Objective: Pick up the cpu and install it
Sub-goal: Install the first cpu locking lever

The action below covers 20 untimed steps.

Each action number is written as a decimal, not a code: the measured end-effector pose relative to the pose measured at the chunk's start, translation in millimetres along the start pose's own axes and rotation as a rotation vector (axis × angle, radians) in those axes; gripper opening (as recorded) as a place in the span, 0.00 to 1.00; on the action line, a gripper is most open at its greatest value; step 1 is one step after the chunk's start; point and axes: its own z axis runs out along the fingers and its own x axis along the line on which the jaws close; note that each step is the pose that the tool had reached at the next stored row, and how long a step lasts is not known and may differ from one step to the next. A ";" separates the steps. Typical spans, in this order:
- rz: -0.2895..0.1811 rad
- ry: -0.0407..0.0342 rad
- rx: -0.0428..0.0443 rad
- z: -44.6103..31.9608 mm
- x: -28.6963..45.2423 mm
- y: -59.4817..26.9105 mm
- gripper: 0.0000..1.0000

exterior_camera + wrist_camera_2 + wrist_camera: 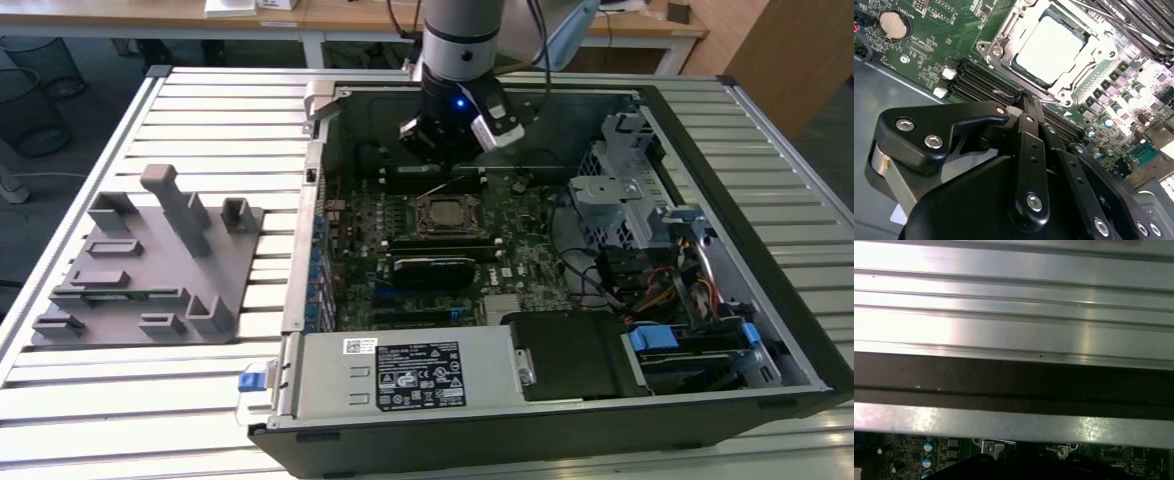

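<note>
The cpu (1051, 47), a pale silvery square, lies flat inside the open metal-framed socket (999, 47) on the green motherboard (929, 50). In the exterior view the cpu (441, 213) sits at the middle of the board inside the open computer case. My gripper (1026, 100) hangs just off the socket's edge with its black fingers (1030, 120) pressed together, and nothing shows between them. A thin wire lever (1004, 92) of the socket lies right by the fingertips; I cannot tell whether they touch it. Seen from the exterior view, my gripper (445, 160) is above the board just behind the socket.
A grey plastic fixture tray (147, 260) stands on the slatted table at the exterior view's left. Inside the case are memory slots (979, 82), a power supply (407, 375), a drive cage (614, 200) and cable bundles (654, 290). The case wall (1014, 385) is close behind my wrist.
</note>
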 end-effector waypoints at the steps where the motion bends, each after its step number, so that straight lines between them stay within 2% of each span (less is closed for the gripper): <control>1: 0.000 -0.0001 -0.0001 0.4 -0.6 0.3 0.11; 20: -0.001 0.0000 0.0013 15.4 -10.7 4.7 0.11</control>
